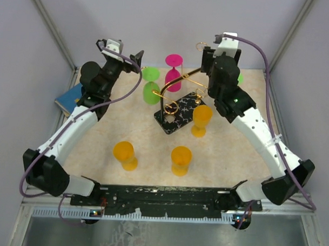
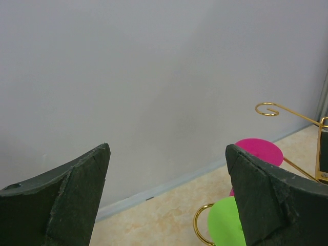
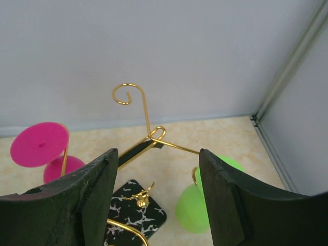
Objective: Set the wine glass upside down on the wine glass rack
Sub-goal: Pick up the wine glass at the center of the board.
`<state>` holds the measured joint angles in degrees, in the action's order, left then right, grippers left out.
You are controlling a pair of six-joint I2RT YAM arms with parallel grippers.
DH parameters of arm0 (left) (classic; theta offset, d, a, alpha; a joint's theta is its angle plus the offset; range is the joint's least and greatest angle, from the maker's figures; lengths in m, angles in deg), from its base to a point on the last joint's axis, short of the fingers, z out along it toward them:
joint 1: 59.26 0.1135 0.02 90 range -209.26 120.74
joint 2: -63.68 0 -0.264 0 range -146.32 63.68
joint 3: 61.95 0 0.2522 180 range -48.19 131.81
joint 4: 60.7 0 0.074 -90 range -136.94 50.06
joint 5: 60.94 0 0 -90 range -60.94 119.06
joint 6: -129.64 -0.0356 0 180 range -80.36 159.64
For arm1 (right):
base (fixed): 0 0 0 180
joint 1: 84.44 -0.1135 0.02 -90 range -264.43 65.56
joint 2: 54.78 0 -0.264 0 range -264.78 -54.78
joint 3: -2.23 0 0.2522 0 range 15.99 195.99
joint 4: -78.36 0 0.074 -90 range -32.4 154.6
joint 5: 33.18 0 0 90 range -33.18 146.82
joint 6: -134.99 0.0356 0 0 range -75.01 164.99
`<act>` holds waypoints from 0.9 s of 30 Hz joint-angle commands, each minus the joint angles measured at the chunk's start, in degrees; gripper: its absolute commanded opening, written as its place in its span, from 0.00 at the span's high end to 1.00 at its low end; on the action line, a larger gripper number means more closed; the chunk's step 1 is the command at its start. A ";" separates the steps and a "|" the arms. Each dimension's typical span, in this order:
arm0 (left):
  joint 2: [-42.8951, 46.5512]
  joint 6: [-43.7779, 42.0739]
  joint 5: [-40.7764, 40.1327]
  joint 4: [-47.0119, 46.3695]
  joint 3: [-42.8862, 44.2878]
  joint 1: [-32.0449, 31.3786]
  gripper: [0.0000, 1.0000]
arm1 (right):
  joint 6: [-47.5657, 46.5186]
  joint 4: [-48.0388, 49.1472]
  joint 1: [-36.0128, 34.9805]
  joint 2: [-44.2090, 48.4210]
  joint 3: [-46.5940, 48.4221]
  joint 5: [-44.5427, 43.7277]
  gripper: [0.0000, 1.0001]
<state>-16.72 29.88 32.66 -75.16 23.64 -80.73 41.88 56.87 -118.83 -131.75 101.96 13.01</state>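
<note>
Two robot arms reach over a table [image 1: 153, 140] toward the gold-wire wine glass rack [image 1: 166, 90], whose black, white-veined base [image 1: 178, 117] stands mid-table, nearer the far edge than the near one.

A green wine glass [image 3: 190, 209] hangs bowl-down from the rack arm that points to the far right corner. The right gripper [image 3: 158, 152] is just beside it, jaws spread with nothing between them. The glass lies beyond the fingertips, partly hidden by one finger [image 3: 230, 205].

The left gripper [image 2: 167, 147], raised near the far left side of the table, also has its jaws wide apart and holds nothing.

A pink wine glass [image 1: 173, 73] hangs upside down on the far side of the rack, and a second green glass [image 1: 151, 86] hangs on the arm to the left.

One orange wine glass [image 1: 201, 120] stands on the table just beside the base's right end. Two more orange glasses [image 1: 124, 155] [image 1: 181, 160] stand apart toward the near edge. A flat blue object [image 1: 68, 98] lies at the left edge, partly under the left arm.
</note>
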 commanded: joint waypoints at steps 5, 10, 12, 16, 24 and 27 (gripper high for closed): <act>6.76 -1.27 -5.41 11.94 1.12 0.04 0.01 | 12.97 -13.09 9.62 -6.51 9.53 17.29 0.35; 8.21 -1.93 -7.27 19.81 2.32 -0.36 0.01 | 15.74 -19.23 11.34 -11.22 17.08 24.09 0.32; 8.70 -2.26 -9.37 21.96 2.31 -0.75 0.01 | 17.42 -20.98 11.36 -12.35 18.45 25.97 0.32; 9.83 -2.47 -11.23 22.77 0.84 -0.97 0.01 | 21.20 -22.91 11.37 -13.39 19.25 29.41 0.31; 9.50 -2.70 -11.00 22.47 0.60 -1.09 0.01 | 26.06 -29.53 11.36 -17.19 22.11 30.40 0.30; 9.10 -3.00 -10.90 21.92 0.70 -1.10 0.01 | 26.48 -31.41 11.35 -20.24 23.18 29.92 0.30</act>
<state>-8.20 27.74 22.41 -52.87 24.21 -81.41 66.31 28.22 -107.61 -149.38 121.11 41.99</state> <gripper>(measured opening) 0.995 0.698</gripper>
